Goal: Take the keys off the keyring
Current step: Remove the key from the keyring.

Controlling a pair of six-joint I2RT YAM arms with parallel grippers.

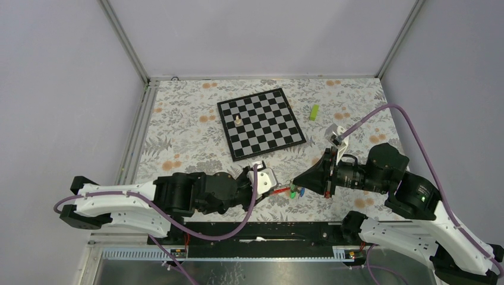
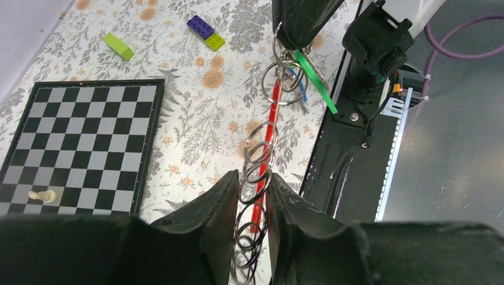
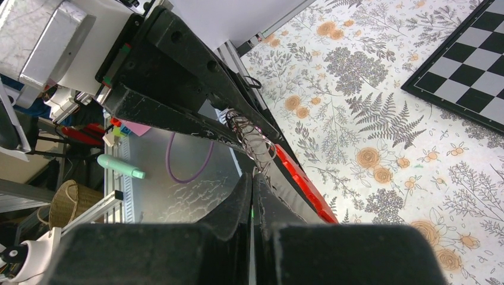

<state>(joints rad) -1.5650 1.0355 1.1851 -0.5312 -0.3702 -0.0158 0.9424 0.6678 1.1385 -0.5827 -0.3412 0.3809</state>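
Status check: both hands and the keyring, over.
Left hand closed on the keyring, mid-chain. Right hand shut on its far end. Keys still on, dangling by right hand. Chessboard well aside.

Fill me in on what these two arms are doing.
Both arms hold the keyring stretched between them, over the near edge of the table. The left claw pinches one end of its chain of rings, alongside the red strap. The right claw is shut on the other end, where the keys, one green and one blue, hang. None looks freed yet.
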